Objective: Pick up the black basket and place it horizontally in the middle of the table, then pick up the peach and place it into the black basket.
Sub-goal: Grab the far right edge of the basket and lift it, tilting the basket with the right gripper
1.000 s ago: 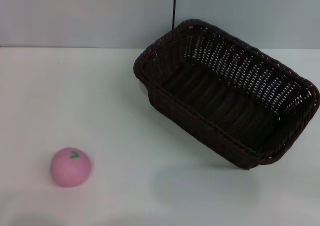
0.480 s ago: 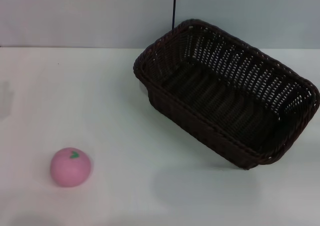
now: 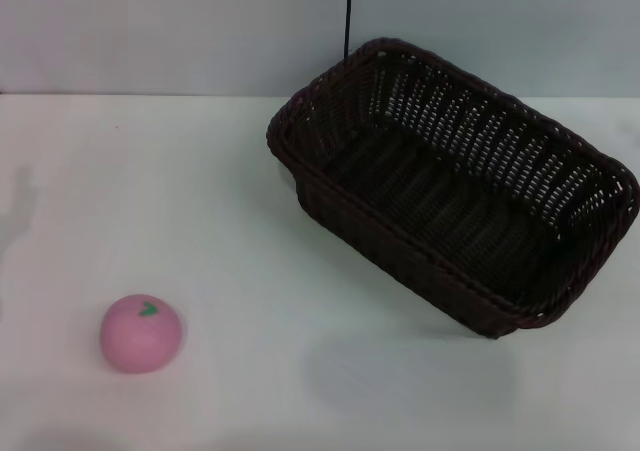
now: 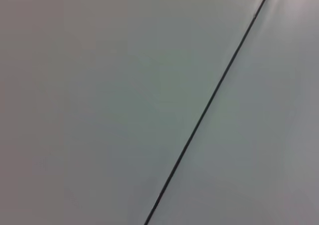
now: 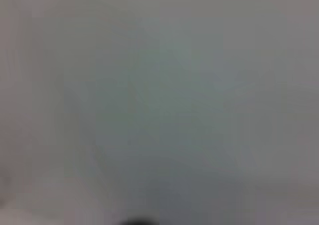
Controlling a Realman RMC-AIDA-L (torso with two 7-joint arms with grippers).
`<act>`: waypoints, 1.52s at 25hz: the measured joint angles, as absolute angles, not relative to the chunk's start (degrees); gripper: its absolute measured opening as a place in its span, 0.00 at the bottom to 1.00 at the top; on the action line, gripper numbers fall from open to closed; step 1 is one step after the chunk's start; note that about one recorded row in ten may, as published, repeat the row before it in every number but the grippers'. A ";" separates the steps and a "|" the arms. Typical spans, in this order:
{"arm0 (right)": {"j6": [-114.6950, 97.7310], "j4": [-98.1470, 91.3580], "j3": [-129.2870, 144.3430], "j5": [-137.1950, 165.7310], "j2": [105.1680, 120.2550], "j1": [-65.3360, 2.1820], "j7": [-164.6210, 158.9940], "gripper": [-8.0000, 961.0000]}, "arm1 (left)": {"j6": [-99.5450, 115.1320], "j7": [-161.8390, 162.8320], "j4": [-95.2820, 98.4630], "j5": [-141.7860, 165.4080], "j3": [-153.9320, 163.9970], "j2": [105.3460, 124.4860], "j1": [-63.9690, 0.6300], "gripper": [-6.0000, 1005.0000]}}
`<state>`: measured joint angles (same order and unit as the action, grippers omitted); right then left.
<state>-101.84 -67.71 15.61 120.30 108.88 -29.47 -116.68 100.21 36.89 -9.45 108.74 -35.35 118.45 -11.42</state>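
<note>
The black basket (image 3: 450, 186) stands upright on the white table (image 3: 250, 261) at the right, turned at a slant, its long side running from the back centre to the right front. It holds nothing. The peach (image 3: 141, 333), pink with a small green leaf mark on top, sits on the table at the front left, well apart from the basket. Neither gripper shows in any view. The left wrist view holds only a plain grey surface with a thin dark line; the right wrist view holds only plain grey.
A grey wall (image 3: 150, 31) rises behind the table's back edge, with a thin dark vertical line (image 3: 348, 11) above the basket. A faint shadow (image 3: 18, 211) lies on the table at the far left.
A faint shadow has crept onto the table at the far left edge and grown. The basket and the peach have not moved.
</note>
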 joint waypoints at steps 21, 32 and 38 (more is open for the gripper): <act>-95.75 -53.57 41.17 141.37 106.71 -42.64 -120.94 0.86 | 100.29 37.07 -8.79 108.71 -32.43 118.54 -9.16 0.83; -90.27 -49.67 44.73 142.22 108.00 -42.18 -120.82 0.86 | 100.37 37.44 -9.04 108.71 -32.65 118.47 -9.55 0.83; -87.24 -46.78 45.54 142.88 109.38 -42.09 -118.89 0.80 | 100.74 37.45 -9.35 108.72 -32.84 118.47 -9.61 0.83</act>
<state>-87.24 -46.78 45.54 142.88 109.38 -42.09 -118.89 100.74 37.45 -9.35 108.72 -32.84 118.47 -9.61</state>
